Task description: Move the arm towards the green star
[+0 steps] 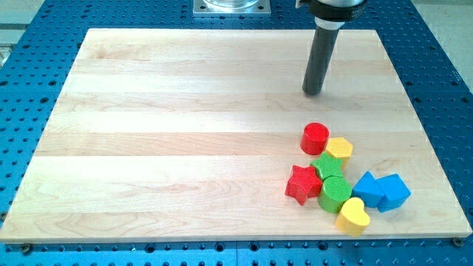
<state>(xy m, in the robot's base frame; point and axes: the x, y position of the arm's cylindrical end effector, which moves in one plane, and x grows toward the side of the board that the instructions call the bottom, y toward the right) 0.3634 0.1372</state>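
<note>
The green star lies in a tight cluster of blocks at the view's lower right, partly hemmed in by its neighbours. Around it are a red cylinder, a yellow hexagon-like block, a red star, a green cylinder, a yellow heart and two blue blocks. My tip rests on the wooden board, above the cluster toward the view's top, well apart from the red cylinder and farther from the green star.
The board sits on a blue perforated table. A metal base plate shows at the view's top edge.
</note>
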